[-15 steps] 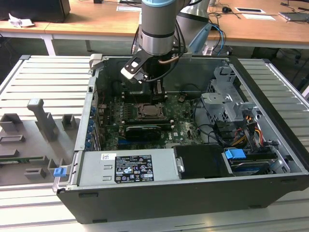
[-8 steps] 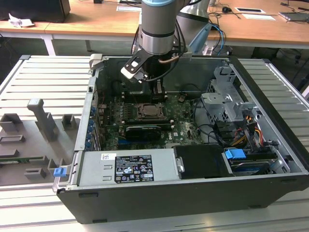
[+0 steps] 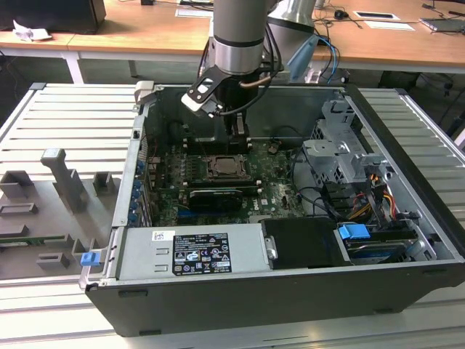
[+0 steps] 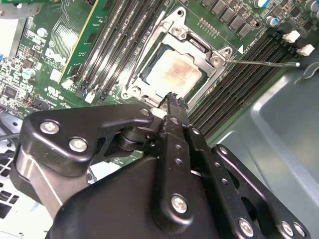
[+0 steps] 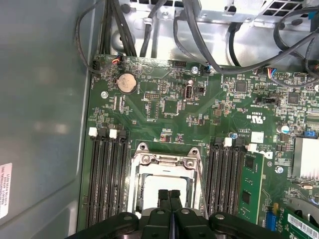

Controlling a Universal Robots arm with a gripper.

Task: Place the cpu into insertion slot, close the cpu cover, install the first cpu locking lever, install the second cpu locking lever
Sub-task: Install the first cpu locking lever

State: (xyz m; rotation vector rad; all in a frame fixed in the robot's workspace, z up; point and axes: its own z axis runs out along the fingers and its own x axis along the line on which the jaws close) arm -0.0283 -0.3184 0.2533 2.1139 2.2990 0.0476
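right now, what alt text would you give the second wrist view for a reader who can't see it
The shut black gripper hangs just at the edge of the insertion slot, where the cpu shows through the cutout of the silver cpu cover. A thin wire lever juts out sideways over the black memory slots.

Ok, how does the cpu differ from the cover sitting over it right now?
The cpu is a solid square with a dull beige-silver face, while the cover is a brighter silver frame with a cut-out centre. The cover is the larger of the two and frames the cpu, and the cpu shows through the cover's opening. Both are square and metallic, and both appear to lie flat, the cover down over the cpu.
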